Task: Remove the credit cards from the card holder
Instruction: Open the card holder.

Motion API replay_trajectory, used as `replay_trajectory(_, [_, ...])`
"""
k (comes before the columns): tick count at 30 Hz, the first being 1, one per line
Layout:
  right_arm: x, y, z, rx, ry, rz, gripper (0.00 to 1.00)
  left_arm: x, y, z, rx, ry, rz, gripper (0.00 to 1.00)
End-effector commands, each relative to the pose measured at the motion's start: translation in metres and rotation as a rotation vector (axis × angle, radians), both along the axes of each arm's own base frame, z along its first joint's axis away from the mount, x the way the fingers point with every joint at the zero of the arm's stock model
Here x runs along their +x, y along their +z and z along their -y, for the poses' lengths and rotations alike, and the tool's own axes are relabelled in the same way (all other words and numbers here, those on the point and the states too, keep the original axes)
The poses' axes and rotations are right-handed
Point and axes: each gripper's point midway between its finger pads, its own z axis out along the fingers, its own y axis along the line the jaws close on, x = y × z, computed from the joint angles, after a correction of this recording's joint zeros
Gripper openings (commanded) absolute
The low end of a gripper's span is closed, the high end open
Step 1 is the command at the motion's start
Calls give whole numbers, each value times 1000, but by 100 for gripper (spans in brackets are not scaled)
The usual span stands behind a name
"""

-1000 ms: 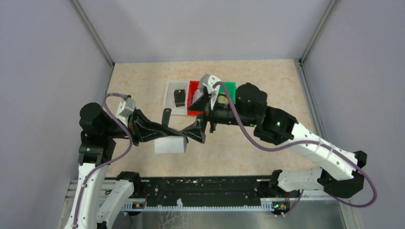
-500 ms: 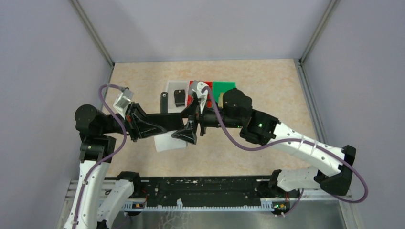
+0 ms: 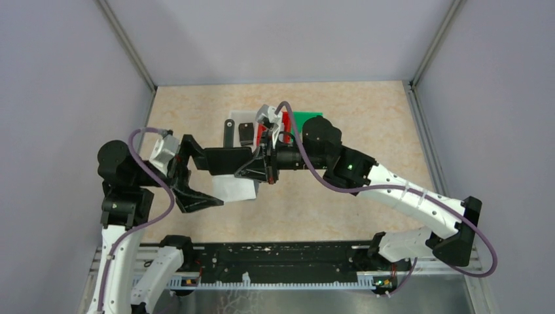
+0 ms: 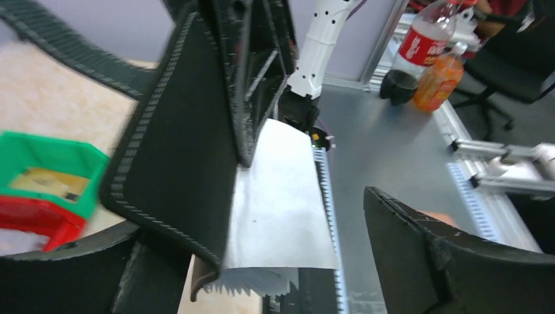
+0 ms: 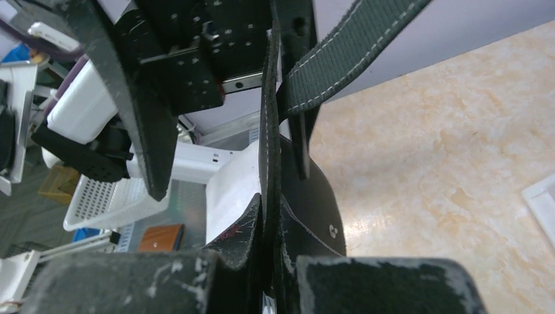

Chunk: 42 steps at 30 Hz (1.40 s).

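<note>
Card holder (image 3: 226, 160) pinched tight in your right end effector (image 3: 252, 169) | your left end effector (image 3: 211, 176) gaping, holder just beside 1 finger | strap (image 3: 228, 133) loose

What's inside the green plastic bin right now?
A flat gold-tan card lies in the green plastic bin, seen from the left wrist. Overhead, the right arm covers much of that bin; anything else inside can't be told.

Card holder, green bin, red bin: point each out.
card holder (image 3: 226, 160): top external view, flat black flap.
green bin (image 3: 307, 117): top external view, far edge.
red bin (image 4: 36, 220): left wrist view, outer wall.
</note>
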Motion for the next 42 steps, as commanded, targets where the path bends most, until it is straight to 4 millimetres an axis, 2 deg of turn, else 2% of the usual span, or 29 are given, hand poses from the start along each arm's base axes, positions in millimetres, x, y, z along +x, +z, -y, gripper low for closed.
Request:
replay_trajectory(1, [-6, 62, 18, 195, 3, 9, 0, -20, 0, -3, 9, -67, 299, 99])
replay_trajectory(6, [0, 55, 19, 172, -12, -47, 0, -33, -4, -4, -7, -110, 414, 99])
replay_trajectory(14, [-2, 55, 9, 155, 31, -116, 0, -21, -16, -6, 27, -15, 641, 98])
replay_trajectory(20, [-4, 52, 2, 138, 67, -143, 0, -15, -14, -7, 38, 16, 661, 90])
replay_trajectory(27, [-3, 53, -1, 119, 74, -165, 0, -16, -22, -9, 49, 42, 735, 83])
replay_trajectory(31, [-5, 51, -3, 110, 91, -175, 0, -10, -17, -9, 53, 77, 713, 68])
replay_trajectory(40, [-6, 49, -4, 93, 99, -188, 0, 8, 2, -11, -2, 224, 631, 25])
replay_trajectory(42, [-6, 50, -4, 93, 100, -190, 10, 10, 4, -11, -15, 237, 582, 16])
